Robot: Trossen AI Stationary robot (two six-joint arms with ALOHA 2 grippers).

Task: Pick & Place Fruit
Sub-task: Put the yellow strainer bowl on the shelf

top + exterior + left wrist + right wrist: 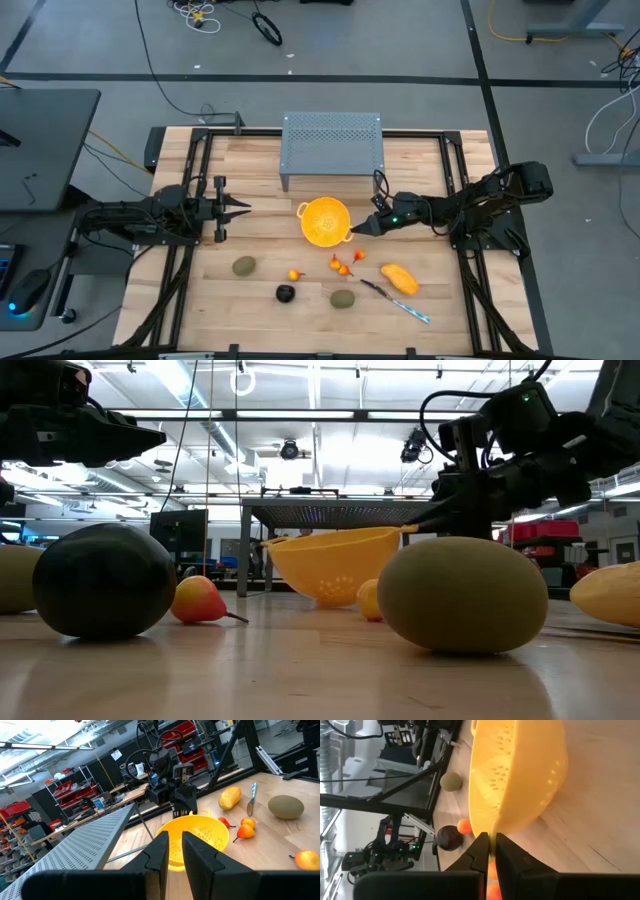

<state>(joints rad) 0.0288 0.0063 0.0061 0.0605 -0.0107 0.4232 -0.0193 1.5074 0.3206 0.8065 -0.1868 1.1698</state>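
The fruit lies loose on the bench in front of the colander: mango, two green ovals, dark ball and small orange pieces; all look light, rigid, smooth and prone to roll, so grip each across its short axis. The right gripper has its fingers pinched on the colander rim; the left gripper hovers at the left, fingers nearly together and empty. The bench is bare wood slats carrying a grey rack and a knife, in a workshop with shelving.
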